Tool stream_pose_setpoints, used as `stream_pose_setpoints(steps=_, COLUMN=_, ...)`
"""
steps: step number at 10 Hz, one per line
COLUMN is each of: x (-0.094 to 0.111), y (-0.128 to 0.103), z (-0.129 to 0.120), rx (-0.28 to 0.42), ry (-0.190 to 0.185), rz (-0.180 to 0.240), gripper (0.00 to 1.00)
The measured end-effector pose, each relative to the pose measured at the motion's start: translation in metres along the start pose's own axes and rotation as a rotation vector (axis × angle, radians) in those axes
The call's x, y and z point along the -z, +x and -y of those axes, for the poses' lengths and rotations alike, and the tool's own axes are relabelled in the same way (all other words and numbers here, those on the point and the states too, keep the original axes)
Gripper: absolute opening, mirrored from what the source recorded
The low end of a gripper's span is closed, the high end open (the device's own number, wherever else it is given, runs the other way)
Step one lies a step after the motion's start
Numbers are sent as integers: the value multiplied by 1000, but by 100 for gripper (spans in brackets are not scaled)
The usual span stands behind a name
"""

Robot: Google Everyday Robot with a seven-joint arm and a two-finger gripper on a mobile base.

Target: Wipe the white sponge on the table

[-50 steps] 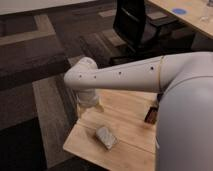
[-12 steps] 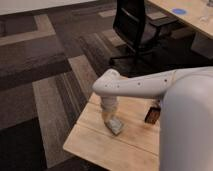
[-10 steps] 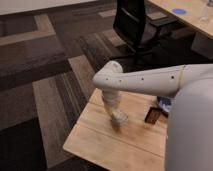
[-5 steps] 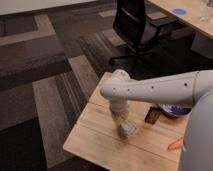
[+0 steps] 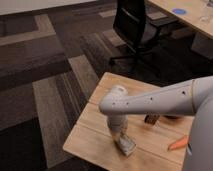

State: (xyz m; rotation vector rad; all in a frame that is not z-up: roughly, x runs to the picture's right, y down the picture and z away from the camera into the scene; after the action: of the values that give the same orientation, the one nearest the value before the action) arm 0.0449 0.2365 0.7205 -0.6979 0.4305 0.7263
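Carpet fills the left of my feed, dark striped tiles running up to the tabletop, whose pale planks begin about mid-frame. Next along, the arm's wrist drops straight down over the near half of the planks. The end effector sits at its foot, right on top of the white sponge. The sponge is held up off the planks near the front edge, turned a little askew to the plank lines. The end effector is clamped on it, not bearing down. Further right, a small brown box stands apart from the sponge. An orange carrot-like thing lies by the right margin.

My read on handling: the sponge looks soft and light, so it should squash under load and drag rather than slide freely on bare wood. I would hold it low across its short sides with modest downward pressure, or it may buckle or roll out. Strokes should stay left of the box and short of the front edge.
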Motion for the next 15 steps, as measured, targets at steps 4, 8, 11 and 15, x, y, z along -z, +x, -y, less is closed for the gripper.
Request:
stream_pose_setpoints(steps=4, x=31, y=-89, z=-36, rx=198, ry=-1, rz=155, gripper=0)
stream_pose_setpoints(steps=8, x=20, y=-97, z=22, rx=172, ry=43, rz=137, gripper=0)
stream_pose_setpoints(steps=11, x=40, y=-59, z=75, rx=70, ry=119, rz=99, gripper=0)
stream_pose_setpoints(steps=15, x=62, y=-33, z=94, rx=3, ry=155, rz=86, gripper=4)
